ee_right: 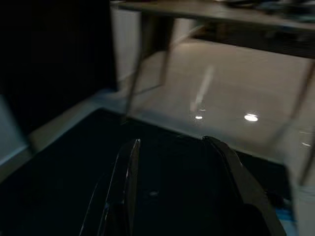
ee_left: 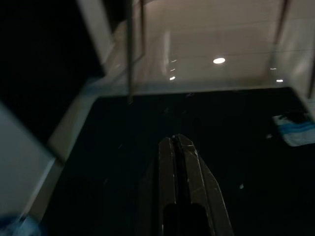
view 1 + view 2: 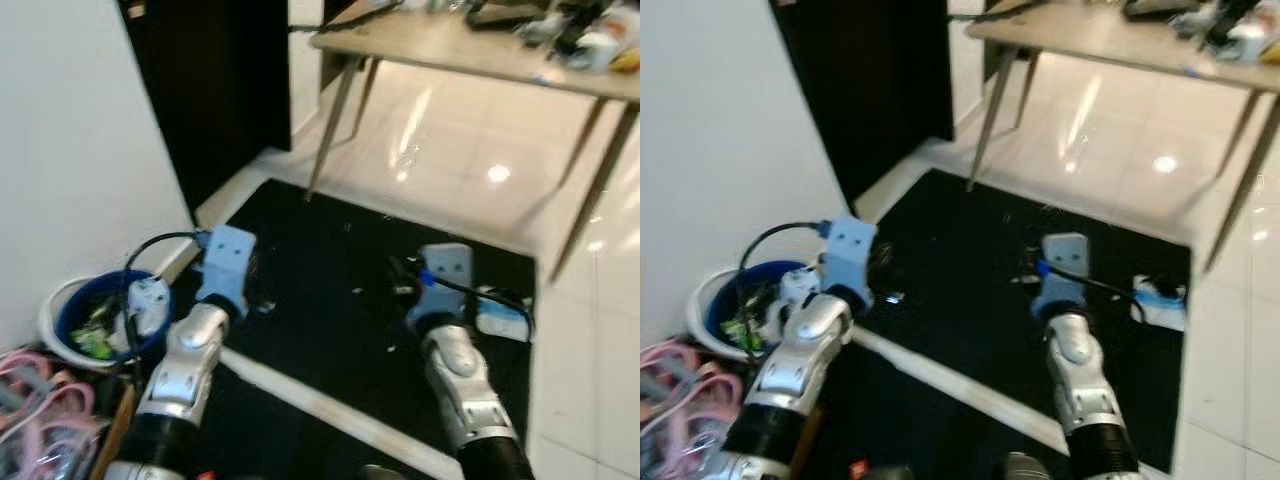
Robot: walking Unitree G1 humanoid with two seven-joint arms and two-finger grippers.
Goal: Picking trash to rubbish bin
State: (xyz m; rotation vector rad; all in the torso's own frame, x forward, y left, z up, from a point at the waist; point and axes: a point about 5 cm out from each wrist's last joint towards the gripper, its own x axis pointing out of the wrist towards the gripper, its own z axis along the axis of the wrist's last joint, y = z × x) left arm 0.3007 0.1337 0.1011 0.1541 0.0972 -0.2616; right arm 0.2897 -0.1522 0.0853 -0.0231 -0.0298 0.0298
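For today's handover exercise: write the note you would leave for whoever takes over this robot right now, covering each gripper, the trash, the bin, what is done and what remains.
Left gripper: shut, empty, held over the black mat beside the bin.
Right gripper: open, empty, over the mat.
Bin: blue liner, by the wall on the robot's left, already holding some trash.
Left to pick: a blue-and-white wrapper at the mat's right edge, near the right arm; small specks on the mat.
Nothing is in hand at present.
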